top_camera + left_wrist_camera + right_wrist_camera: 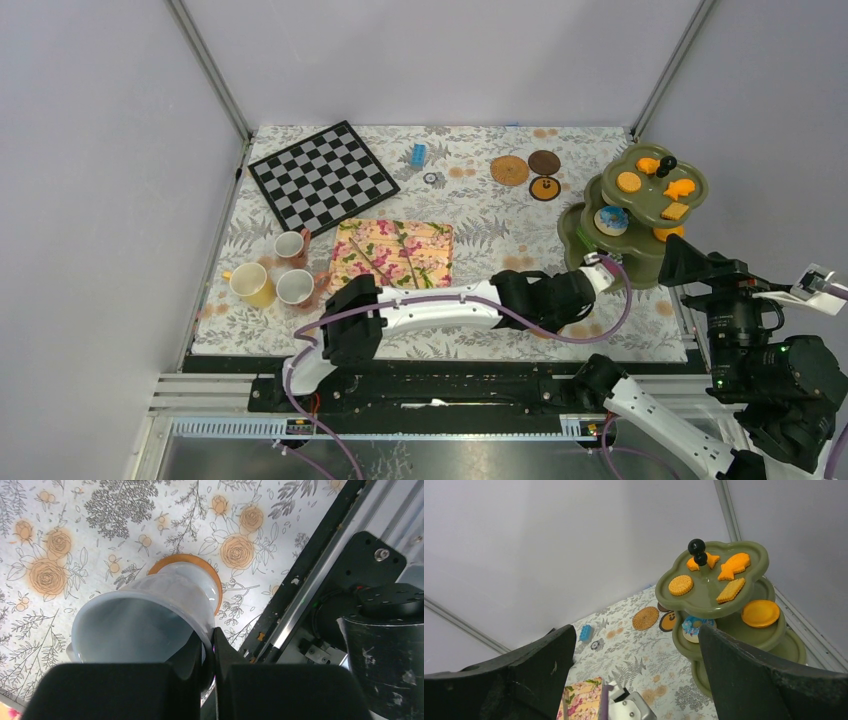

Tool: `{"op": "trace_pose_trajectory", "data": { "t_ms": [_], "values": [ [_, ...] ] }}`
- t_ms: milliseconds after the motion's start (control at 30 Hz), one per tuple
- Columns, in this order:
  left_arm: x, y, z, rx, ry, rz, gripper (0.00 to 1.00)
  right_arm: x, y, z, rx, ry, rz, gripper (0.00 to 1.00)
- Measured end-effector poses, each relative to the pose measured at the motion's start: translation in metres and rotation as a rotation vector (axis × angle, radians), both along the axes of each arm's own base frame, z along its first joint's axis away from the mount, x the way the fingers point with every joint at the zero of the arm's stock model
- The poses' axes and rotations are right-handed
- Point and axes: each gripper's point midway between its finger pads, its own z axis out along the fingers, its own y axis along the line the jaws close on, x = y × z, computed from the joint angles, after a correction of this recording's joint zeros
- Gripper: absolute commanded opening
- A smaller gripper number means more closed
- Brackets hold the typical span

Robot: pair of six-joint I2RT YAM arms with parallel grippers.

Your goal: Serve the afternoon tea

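Setting: grey walls enclose a desk covered in a leaf-and-rose print cloth.
Held mug: a grey-blue mug, pale and smooth, with a wide mouth and nothing inside.
Mug position: near the desk's front right edge, its base over a round brown coaster; whether it rests on the coaster cannot be told.
Other mugs: a pale yellow mug and two mugs with white insides stand close together at the left side.
Spare coasters: three lie together at the far side, one woven, one dark, one with a face print.
Pastries: orange biscuits and a fish shape sit on the top tier of a green stand; a yellow disc lies one tier down.
Left arm: stretched low from its base across the near edge to the right, its wrist by the stand's foot.
Left pincer: clenched on the grey-blue mug's rim, one finger inside and one outside.
Right arm: folded back beyond the right edge, its wrist raised and facing the stand.
Right pincer: released, jaws spread wide, holding nothing.
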Motion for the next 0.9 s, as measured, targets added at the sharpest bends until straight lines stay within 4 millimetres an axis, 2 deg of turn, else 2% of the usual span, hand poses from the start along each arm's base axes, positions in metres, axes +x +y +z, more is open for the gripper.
{"op": "trace_pose_trajectory", "data": {
  "t_ms": [367, 733, 900],
  "values": [
    [-0.003, -0.003, -0.032, 0.114, -0.024, -0.036, 0.00, -0.001, -0.001, -0.004, -0.010, 0.003, 0.001, 1.00],
    [-0.004, -0.006, -0.024, 0.122, -0.043, -0.042, 0.00, 0.001, 0.001, -0.010, -0.022, 0.015, 0.002, 1.00],
    [-0.006, -0.009, -0.026, 0.129, -0.042, -0.046, 0.04, 0.001, 0.002, -0.011, -0.025, 0.018, 0.003, 1.00]
  ]
}}
